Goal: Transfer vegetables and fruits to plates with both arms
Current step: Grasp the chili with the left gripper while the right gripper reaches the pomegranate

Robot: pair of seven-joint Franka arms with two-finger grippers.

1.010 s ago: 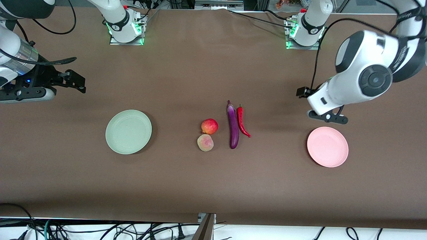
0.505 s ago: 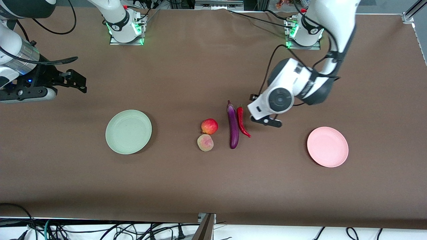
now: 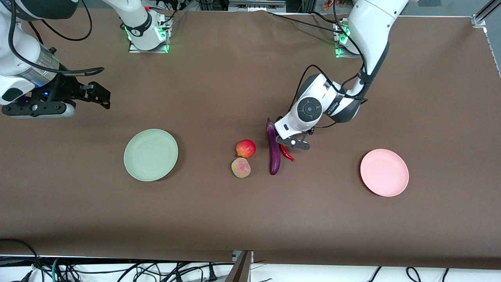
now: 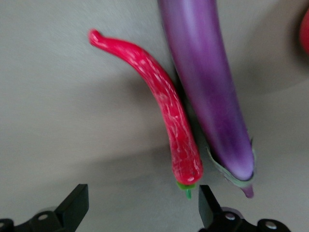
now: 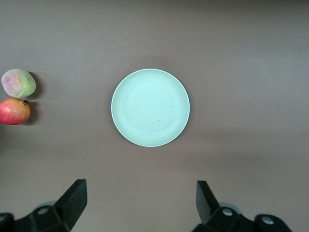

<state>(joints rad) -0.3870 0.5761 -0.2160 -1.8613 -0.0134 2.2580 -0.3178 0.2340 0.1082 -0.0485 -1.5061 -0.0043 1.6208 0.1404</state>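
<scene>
The purple eggplant (image 3: pixel 273 150) and the red chili (image 3: pixel 287 154) lie side by side mid-table. The red pomegranate (image 3: pixel 245 148) sits beside the eggplant, with the peach (image 3: pixel 240 167) touching it, nearer the front camera. My left gripper (image 3: pixel 291 141) hovers low over the chili's stem end. In the left wrist view it (image 4: pixel 142 210) is open and empty, with the chili (image 4: pixel 164 106) and eggplant (image 4: pixel 207 92) lying past its fingertips. My right gripper (image 3: pixel 100 95) is open and empty over bare table, beside the pale green plate (image 3: pixel 150 154). The right wrist view shows this gripper (image 5: pixel 140 205), the plate (image 5: pixel 150 107), the pomegranate (image 5: pixel 14 111) and the peach (image 5: pixel 18 82).
The pink plate (image 3: pixel 384 172) lies empty toward the left arm's end of the table. A brown cloth (image 3: pixel 250 219) covers the table. Both arm bases (image 3: pixel 148 35) stand at the edge farthest from the front camera. Cables (image 3: pixel 117 270) run below the nearest edge.
My left arm has swung from near the pink plate toward the table's middle and come down over the chili. My right gripper has shifted slightly toward the middle.
</scene>
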